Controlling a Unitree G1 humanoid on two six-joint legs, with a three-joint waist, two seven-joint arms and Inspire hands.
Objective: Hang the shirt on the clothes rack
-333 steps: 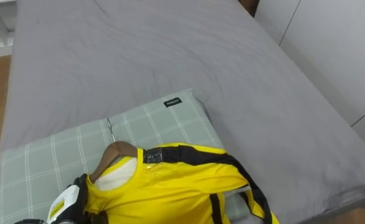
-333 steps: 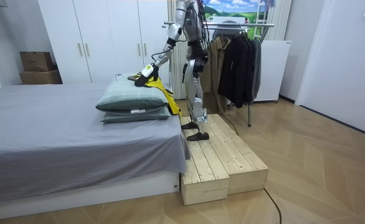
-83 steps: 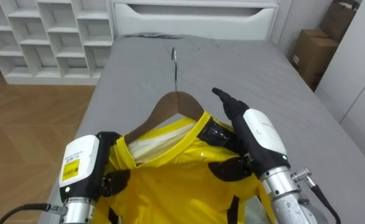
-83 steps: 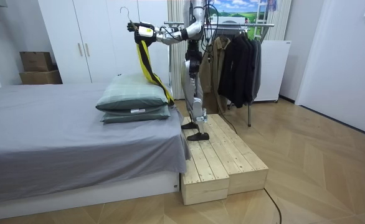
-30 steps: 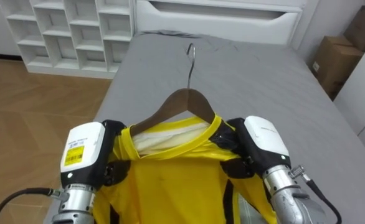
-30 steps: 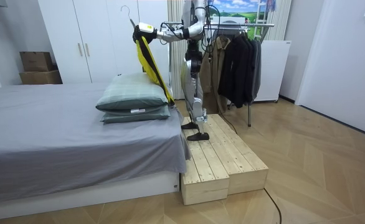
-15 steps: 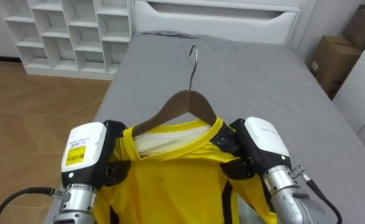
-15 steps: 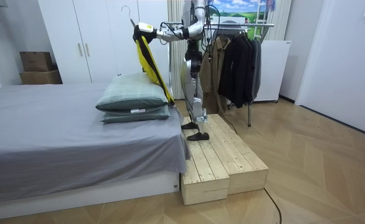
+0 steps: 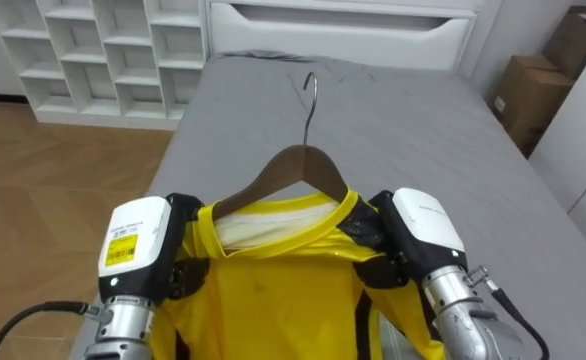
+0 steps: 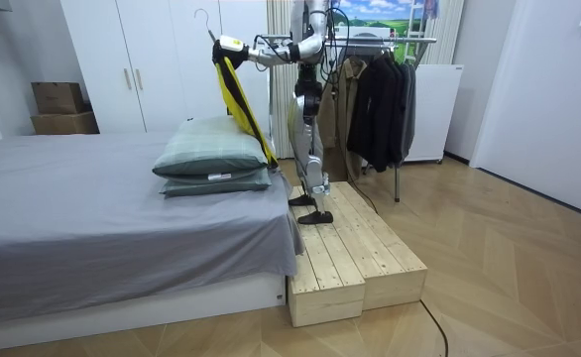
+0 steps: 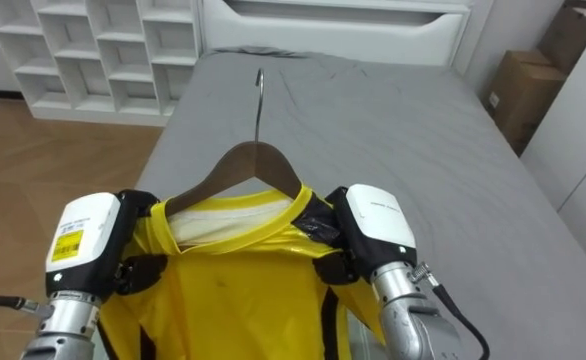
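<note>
A yellow shirt (image 9: 273,290) with black trim hangs on a wooden hanger (image 9: 298,165) that I hold up in front of me, its metal hook (image 9: 310,90) pointing upward. My left hand (image 9: 138,245) grips the shirt's left shoulder, with dark fingers curled into the cloth. At the other shoulder, my right hand (image 9: 423,225) is closed over the cloth and the hanger's end. In the room view I stand on a wooden platform (image 10: 355,258) beside the bed, both arms raised toward the view's left, and the shirt (image 10: 239,99) dangles above the pillows.
Below and ahead stretches a grey bed (image 9: 393,120), with white cube shelves (image 9: 103,50) on the far left and cardboard boxes (image 9: 533,85) on the right. Two green pillows (image 10: 211,159) lie at the bed's end. Behind me stands a clothes rack (image 10: 380,94) with dark garments.
The shirt once lay on the pillows and is now lifted high on its hanger. My right hand's fingers, straight at the collar before, have curled onto the shoulder. The last half second shows no movement.
</note>
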